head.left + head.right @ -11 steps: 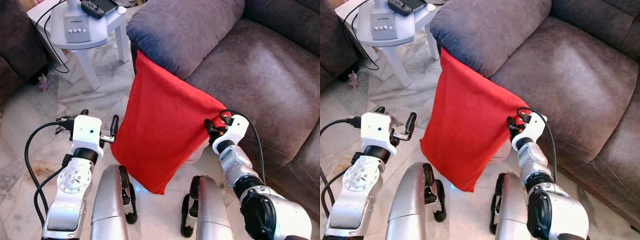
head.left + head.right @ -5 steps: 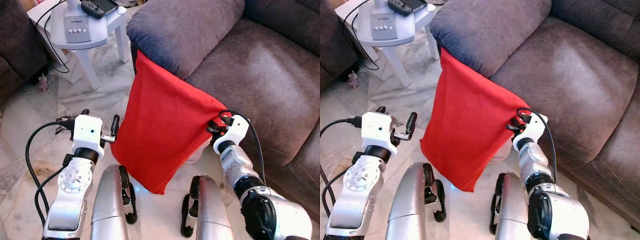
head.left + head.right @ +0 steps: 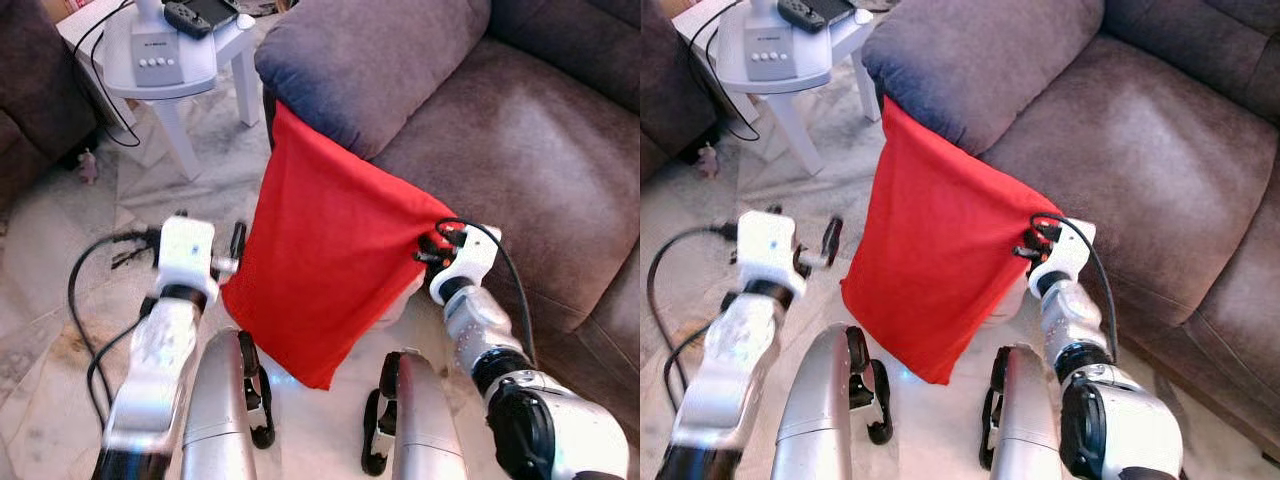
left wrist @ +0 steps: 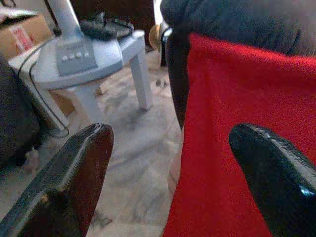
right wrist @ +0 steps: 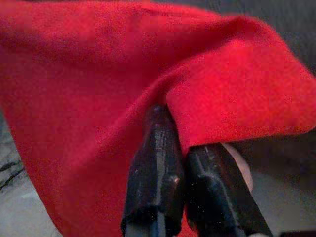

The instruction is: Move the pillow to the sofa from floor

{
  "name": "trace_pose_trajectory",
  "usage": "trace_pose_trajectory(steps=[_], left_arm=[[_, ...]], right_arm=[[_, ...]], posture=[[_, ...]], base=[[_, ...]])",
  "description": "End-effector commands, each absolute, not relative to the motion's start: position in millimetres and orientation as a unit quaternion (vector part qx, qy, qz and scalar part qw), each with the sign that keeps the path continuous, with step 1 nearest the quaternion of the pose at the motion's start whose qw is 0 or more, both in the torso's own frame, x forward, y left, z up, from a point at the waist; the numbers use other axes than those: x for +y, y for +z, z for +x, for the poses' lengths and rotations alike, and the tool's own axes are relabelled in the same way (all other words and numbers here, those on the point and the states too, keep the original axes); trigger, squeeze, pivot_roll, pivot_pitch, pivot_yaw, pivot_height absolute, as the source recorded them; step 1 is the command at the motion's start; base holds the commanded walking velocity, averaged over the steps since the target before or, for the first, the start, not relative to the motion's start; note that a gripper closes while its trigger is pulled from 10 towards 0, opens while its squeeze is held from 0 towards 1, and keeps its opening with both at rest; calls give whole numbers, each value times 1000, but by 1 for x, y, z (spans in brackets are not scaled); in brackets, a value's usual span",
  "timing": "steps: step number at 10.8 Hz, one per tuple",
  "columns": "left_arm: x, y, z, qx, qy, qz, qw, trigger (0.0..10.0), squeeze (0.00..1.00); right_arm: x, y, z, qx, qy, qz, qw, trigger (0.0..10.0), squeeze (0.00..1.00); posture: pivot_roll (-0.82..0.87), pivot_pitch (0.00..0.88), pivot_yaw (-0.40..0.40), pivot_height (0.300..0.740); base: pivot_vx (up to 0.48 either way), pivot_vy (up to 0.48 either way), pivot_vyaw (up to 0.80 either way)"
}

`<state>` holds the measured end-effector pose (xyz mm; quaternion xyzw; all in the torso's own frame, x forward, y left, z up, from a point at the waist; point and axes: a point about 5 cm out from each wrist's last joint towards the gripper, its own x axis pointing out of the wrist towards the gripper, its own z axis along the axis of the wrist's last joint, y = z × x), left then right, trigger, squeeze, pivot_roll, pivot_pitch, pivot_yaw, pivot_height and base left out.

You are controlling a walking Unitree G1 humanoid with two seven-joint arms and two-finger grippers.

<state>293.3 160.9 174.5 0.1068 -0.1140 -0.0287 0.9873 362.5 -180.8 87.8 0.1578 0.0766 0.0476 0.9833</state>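
Two silver legs fill the bottom centre of the head views, and two arms rise beside them, one at the lower left and one at the lower right. The left gripper (image 3: 236,243) sits at the centre left, its two black fingers (image 4: 74,163) spread wide with nothing between them, just beside the left edge of the cloth; the arm looks smeared with blur. The right gripper (image 5: 175,148) at centre right has its fingers pressed together, pinching the right corner of one red pillow cover (image 3: 330,265). In the right wrist view the fabric folds over the fingertips, and a pale round shape behind them is too hidden to name.

The red cover hangs flat in the middle of the frame, its upper corner tucked against the sofa armrest (image 3: 370,60), its lower point dangling over the marble floor (image 3: 60,250) between the legs. It looks limp; whether anything fills it I cannot tell.

One grey-brown sofa (image 3: 520,150) takes the right and upper part of the picture, cut off by the frame edges. In the upper left stands one white side surface (image 3: 185,85) carrying a pale device with buttons (image 3: 158,55) and a dark game controller (image 3: 200,14); a black cable (image 3: 105,115) trails down from it. A dark chair edge (image 3: 30,110) closes the far left.
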Motion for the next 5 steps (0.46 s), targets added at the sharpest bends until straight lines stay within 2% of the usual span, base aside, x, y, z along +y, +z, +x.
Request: trace_pose_trajectory(steps=[1, 5], left_arm=[[162, 169, 294, -108, -25, 109, 988, 10000, 0], [162, 175, 313, -127, -21, 102, 986, 10000, 0]], right_arm=[[-194, 100, 364, 34, 49, 139, 988, 10000, 0], [-188, 113, 361, -16, 127, 142, 982, 10000, 0]], posture=[[144, 235, -91, 592], [103, 159, -82, 592]], base=[[0, 0, 0], [0, 0, 0]])
